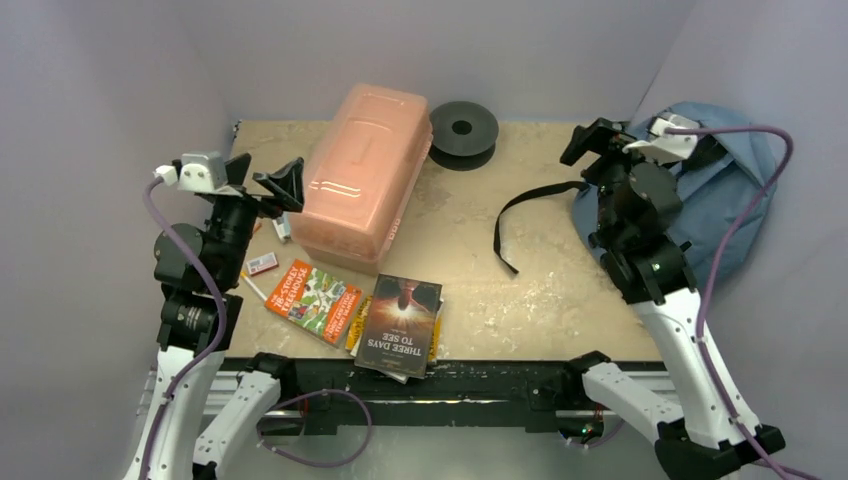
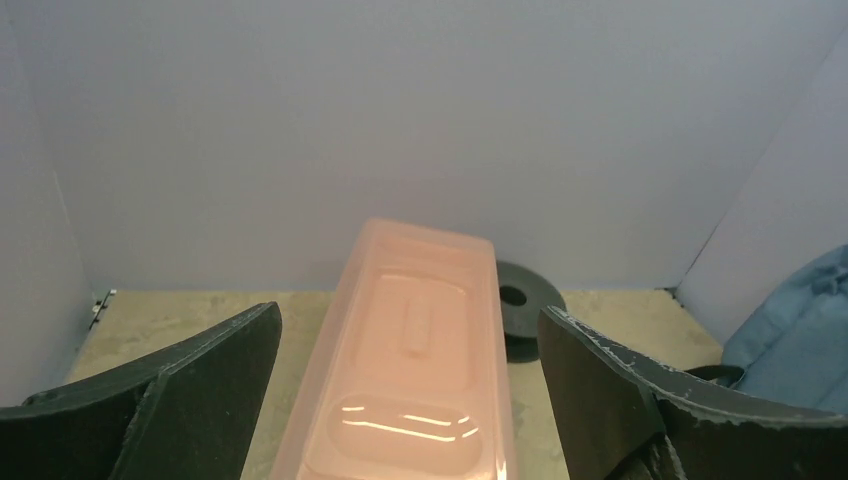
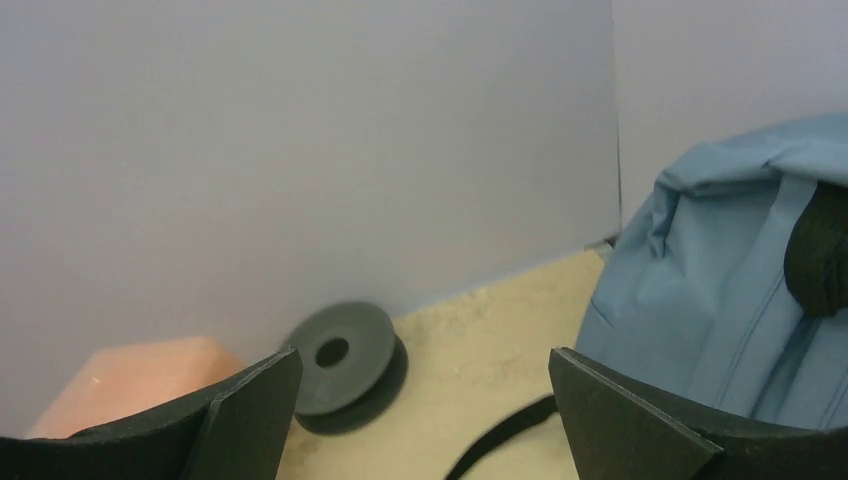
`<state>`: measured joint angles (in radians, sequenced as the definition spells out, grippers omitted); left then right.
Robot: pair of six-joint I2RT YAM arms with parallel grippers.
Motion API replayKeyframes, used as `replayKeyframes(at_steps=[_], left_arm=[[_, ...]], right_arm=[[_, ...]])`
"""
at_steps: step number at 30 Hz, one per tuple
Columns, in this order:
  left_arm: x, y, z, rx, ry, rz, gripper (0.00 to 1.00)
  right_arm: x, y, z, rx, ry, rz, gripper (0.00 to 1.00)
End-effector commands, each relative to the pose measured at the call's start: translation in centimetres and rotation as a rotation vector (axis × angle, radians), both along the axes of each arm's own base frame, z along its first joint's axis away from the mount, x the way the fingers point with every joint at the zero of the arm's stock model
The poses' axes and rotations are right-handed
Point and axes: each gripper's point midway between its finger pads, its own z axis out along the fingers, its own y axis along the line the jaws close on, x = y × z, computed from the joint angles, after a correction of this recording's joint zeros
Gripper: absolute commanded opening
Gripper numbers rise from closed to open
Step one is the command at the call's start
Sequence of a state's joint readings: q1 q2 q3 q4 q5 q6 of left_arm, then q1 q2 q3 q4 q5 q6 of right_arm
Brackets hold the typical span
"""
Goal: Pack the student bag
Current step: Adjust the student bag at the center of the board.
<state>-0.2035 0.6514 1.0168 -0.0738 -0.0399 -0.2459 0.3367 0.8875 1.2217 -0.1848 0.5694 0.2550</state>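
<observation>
Bench (image 1: 470,270) cluttered, student bag (image 1: 725,205) at its far right corner

Pale grey-lilac panels wall the workspace in at the back and on both sides. The bench top is a tan, mottled and scuffed board. On its left half lies a translucent pink box (image 1: 365,175), running from the back towards the front. Beside the box's far end, against the back wall, sits a black spool (image 1: 463,128). Near the front edge lie a dark book titled "Three Days to See" (image 1: 402,322), an orange illustrated book (image 1: 312,298) to its left, and a small white card (image 1: 262,264) beyond that.

The blue-grey student bag slumps against the right wall, and a black strap (image 1: 520,215) trails from it across the board towards the middle. The right end effector (image 1: 590,142) hangs just left of the bag's upper part, with its jaws spread wide and nothing between them. In the right wrist view the bag lies beyond and to the right of the right-hand finger, apart from it. The left end effector (image 1: 262,178) is equally wide open and empty. It is raised by the near left end of the pink box, well apart from the bag.
</observation>
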Motion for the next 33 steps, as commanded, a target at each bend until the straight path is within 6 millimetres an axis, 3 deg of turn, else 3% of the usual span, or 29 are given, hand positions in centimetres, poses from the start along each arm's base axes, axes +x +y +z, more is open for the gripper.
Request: replayKeyframes(at_steps=[1, 9, 13, 15, 20, 26, 30, 33], left_arm=[[0.6, -0.2, -2.4, 0.088, 0.092, -0.005, 1.00], [0.7, -0.4, -2.5, 0.080, 0.099, -0.017, 1.00], [0.7, -1.0, -2.6, 0.083, 0.105, -0.049, 1.00], [0.7, -1.1, -2.6, 0.079, 0.105, -0.057, 1.00], [0.8, -1.7, -2.7, 0.074, 0.112, -0.085, 1.00], [1.1, -2.5, -3.0, 0.065, 0.126, -0.122, 1.00], [1.3, -3.0, -3.3, 0.066, 0.141, -0.139, 1.00], [1.5, -3.3, -3.6, 0.065, 0.151, -0.151, 1.00]], right_arm=[[0.7, -1.0, -3.1, -0.004, 0.131, -0.081, 0.99], [1.4, -0.5, -3.7, -0.013, 0.154, -0.068, 0.99], [1.8, -1.5, -4.8, -0.045, 0.187, -0.136, 0.99], [2.1, -3.1, -5.5, -0.029, 0.211, -0.233, 0.99], [1.6, -9.9, -6.2, 0.070, 0.234, -0.558, 0.99], [0.0, -14.0, -3.6, -0.060, 0.291, -0.885, 0.99], [1.2, -15.2, -2.0, 0.027, 0.209, -0.853, 0.99], [1.2, -16.0, -2.3, 0.093, 0.193, -0.900, 0.99]])
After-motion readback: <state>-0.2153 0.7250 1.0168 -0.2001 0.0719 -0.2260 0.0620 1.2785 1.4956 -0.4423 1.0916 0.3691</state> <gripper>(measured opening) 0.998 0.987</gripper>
